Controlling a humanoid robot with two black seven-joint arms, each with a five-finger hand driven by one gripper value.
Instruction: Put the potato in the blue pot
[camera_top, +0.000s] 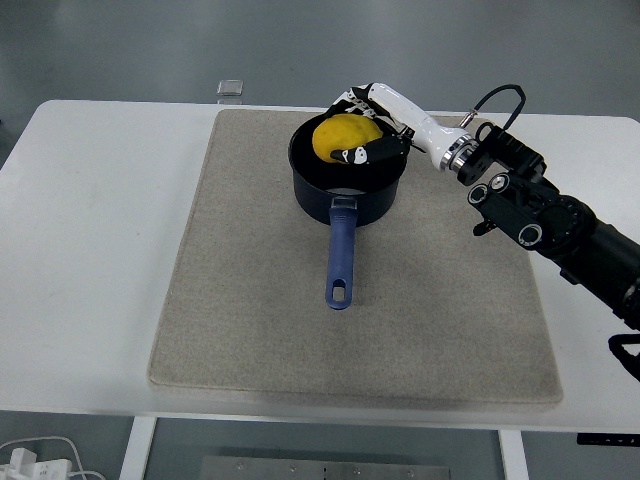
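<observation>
Yellow potato; blue pot; beige mat.

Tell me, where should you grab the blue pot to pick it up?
Grab the blue pot by its long handle. It sticks straight out toward the table's near edge and is clear above the mat, so coming from above or from the near side looks easiest. The bowl is busy: the right robot hand holds the potato in it.

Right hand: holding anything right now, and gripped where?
Yes. The right hand grips the rounded yellow potato around its sides, fingers behind and thumb in front, inside the rim of the dark blue metal pot.
</observation>
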